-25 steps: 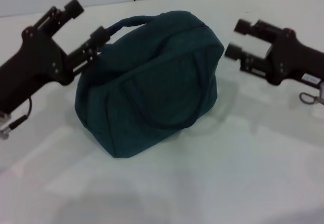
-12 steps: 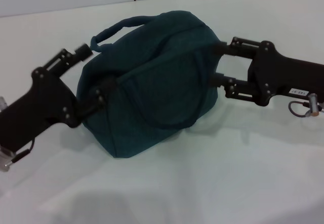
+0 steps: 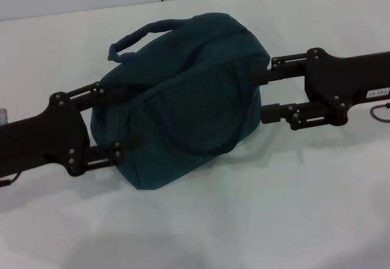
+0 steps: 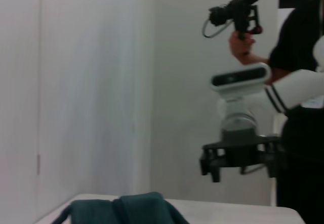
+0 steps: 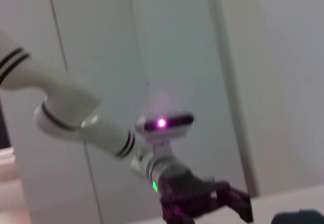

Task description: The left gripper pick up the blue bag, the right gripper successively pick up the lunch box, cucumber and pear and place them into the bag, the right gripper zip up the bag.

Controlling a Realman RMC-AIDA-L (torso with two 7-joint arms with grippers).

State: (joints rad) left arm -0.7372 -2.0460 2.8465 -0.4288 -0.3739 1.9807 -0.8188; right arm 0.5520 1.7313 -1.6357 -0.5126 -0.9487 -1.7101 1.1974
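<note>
- My left end effector (image 3: 113, 123) lies level at the 9 o'clock flank of the blue bag (image 3: 183, 98), fingers spread wide: the upper finger hovers above the cloth near the bag's shoulder, the lower one above its base, and no fabric is pinched between them.
- My right end effector (image 3: 263, 94) mirrors it from 3 o'clock, likewise spread, its two fingertips hovering above the bag's opposite end.
- Between the two sits the bag itself, plump on the white bench (image 3: 244, 220), its long axis running roughly from 8 o'clock to 2 o'clock in the head view, so each end effector faces one short end.
- One rolled handle (image 3: 137, 38) arcs free at about 11 o'clock off the bag's crown; the other lies flat against the near face. The free handle is nearer my left arm than my right.
- The top seam looks closed as far as I can make out; I cannot pick out the zipper pull.
- No lunch box, cucumber or pear shows in any view; whether they are already inside, I cannot say.
- My left wrist view catches only a strip of teal cloth low in the picture, with the right end effector beyond it; my right wrist view shows the left one across the bench.
- My reading: the turning point is the left arm's line to the bag, the cloth lying below its open fingers.
</note>
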